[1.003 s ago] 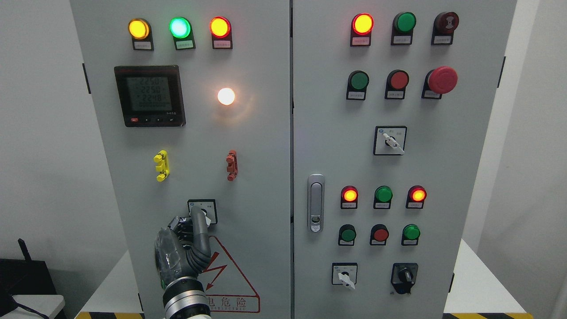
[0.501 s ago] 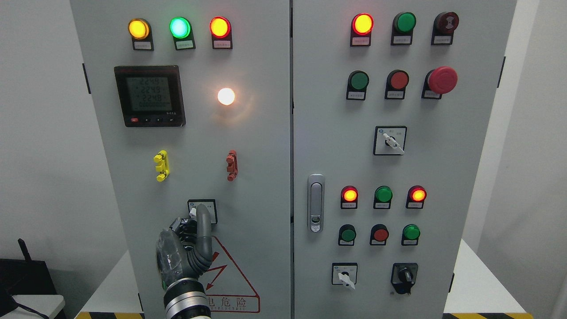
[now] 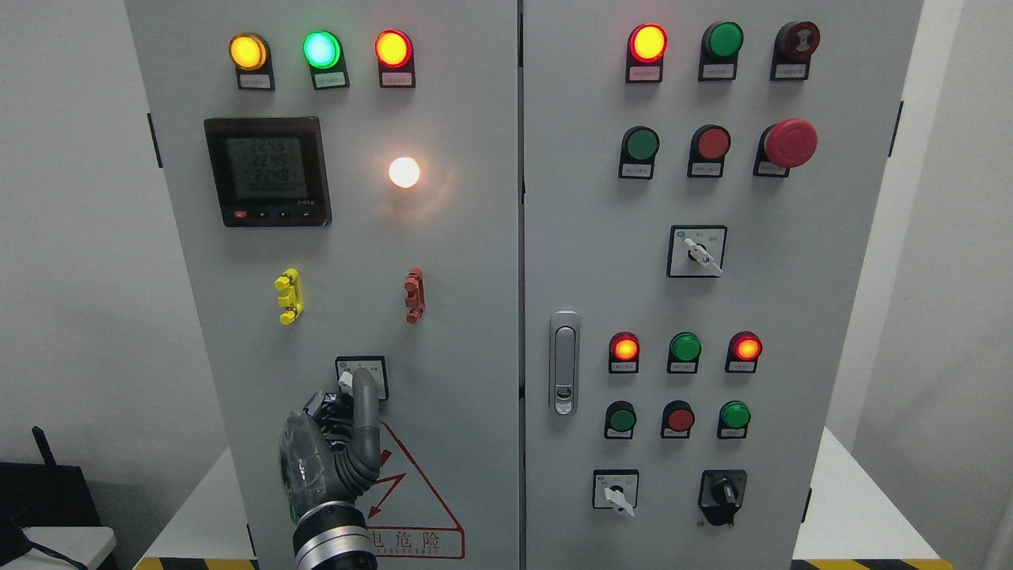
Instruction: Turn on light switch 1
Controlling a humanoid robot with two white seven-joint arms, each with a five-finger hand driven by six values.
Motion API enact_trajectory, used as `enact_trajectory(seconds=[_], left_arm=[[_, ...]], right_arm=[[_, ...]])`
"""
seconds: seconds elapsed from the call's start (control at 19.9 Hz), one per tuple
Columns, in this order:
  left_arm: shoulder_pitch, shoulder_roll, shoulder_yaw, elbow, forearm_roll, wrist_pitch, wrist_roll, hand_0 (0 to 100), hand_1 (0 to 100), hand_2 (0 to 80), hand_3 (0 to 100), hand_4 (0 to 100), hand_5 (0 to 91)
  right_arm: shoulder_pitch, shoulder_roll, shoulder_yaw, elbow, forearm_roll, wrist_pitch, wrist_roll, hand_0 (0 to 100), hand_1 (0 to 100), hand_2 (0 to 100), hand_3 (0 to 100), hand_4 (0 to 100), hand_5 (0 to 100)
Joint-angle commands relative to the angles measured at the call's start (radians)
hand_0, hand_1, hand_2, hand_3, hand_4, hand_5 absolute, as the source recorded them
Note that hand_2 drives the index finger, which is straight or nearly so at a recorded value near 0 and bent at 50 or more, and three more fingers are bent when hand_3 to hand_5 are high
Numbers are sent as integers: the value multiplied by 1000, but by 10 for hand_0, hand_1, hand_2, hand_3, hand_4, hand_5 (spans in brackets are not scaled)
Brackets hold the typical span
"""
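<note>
Light switch 1 is a small rotary selector on a white plate [image 3: 378, 367] low on the cabinet's left door. My left hand [image 3: 352, 398] comes up from the bottom edge beneath it. The index finger [image 3: 365, 400] is stretched upward and lies over the switch's knob, with the other fingers curled. A white bit of the knob's lever [image 3: 345, 382] shows just left of the finger; the rest of the knob is hidden. A round white lamp [image 3: 404, 172] above it glows. My right hand is out of view.
The left door carries a digital meter [image 3: 267, 172], three lit lamps [image 3: 320, 49] along the top, and yellow [image 3: 287, 295] and red [image 3: 414, 294] clips. The right door has a handle [image 3: 563, 362], push buttons, a red mushroom button [image 3: 789, 142] and more rotary selectors [image 3: 697, 251].
My index finger has shifted right and straightened across the knob. The white lever tip showed right of the finger before and now shows left of it. The white lamp glows throughout.
</note>
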Motion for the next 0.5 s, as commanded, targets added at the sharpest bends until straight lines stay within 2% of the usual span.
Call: enact_trajectory(seconds=[0.0, 0.3, 0.45], left_arm=[[16, -3, 0, -15, 0, 0, -1, 245, 222, 617, 739, 784, 675], [51, -3, 2, -38, 0, -8, -1, 247, 230, 629, 751, 792, 686], [77, -2, 2, -52, -1, -55, -1, 250, 233, 634, 760, 795, 688]], right_arm=[[0, 0, 0, 0, -17, 1, -1, 120, 389, 0, 0, 0, 0], [0, 0, 0, 0, -17, 1, -1, 120, 389, 0, 0, 0, 0], [0, 0, 0, 0, -17, 1, -1, 120, 389, 0, 0, 0, 0]])
